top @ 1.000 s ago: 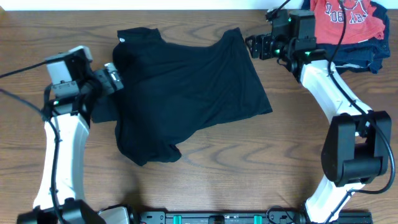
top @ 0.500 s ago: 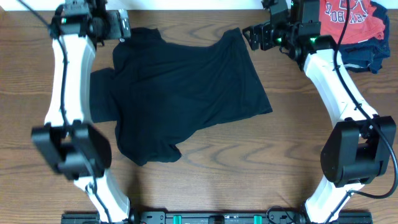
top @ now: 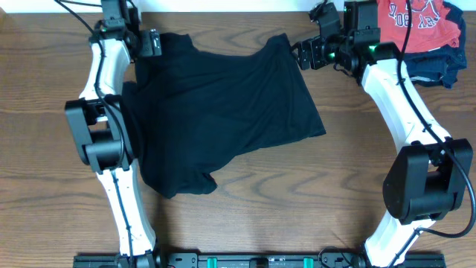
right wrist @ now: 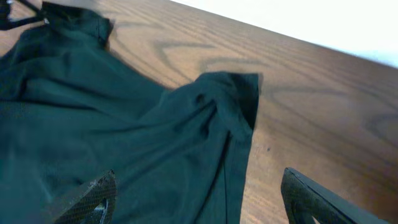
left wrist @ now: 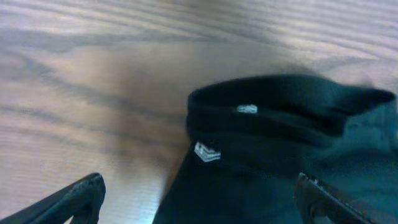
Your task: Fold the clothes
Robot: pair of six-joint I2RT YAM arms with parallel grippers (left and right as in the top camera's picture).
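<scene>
Left end effector (top: 154,42), upper left of overhead frame: jaws wide, holding nothing, at the collar of the black T-shirt (top: 223,104). Shirt lies rumpled on the bench (top: 44,149), mid-frame, with a white label (left wrist: 206,152) at the neckline. Right end effector (top: 302,53), upper right: jaws wide, empty, just beside the shirt's top right corner. Red shirt (top: 416,18) on dark garments (top: 435,67), far upper right

The black T-shirt (top: 223,112) is soft matt cloth, lying on a smooth, wood-grained table (top: 357,193) with faint sheen.
</scene>
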